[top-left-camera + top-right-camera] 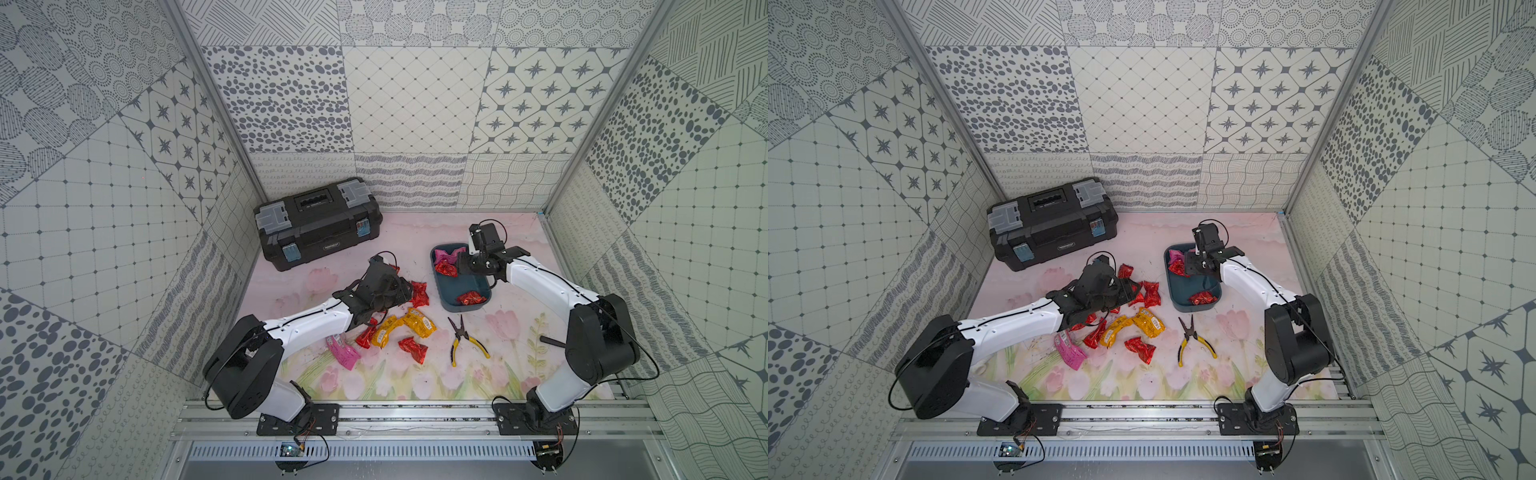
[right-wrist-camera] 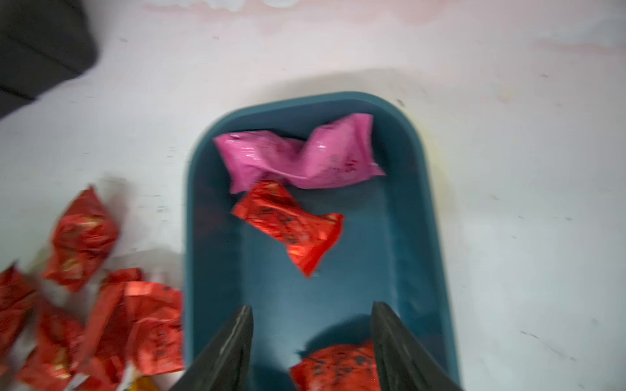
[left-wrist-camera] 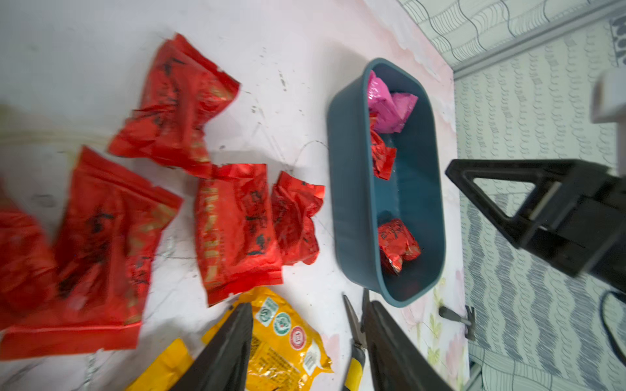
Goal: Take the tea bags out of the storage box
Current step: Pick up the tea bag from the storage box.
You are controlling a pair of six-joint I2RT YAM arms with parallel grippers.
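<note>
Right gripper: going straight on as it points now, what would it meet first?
Probably the nearer red tea bag in the storage box, seen between its open fingers; depth is unclear.

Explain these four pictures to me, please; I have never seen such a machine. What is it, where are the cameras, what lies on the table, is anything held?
Two white-and-black robot arms stand at a flower-printed table. Two pictures look down from above; two come from wrist cameras. The small blue-grey plastic storage box holds three foil tea bags: one pink, two red. More packets lie outside, near yellow-handled pliers and a black toolbox. The left gripper and right gripper are open, holding nothing.
</note>
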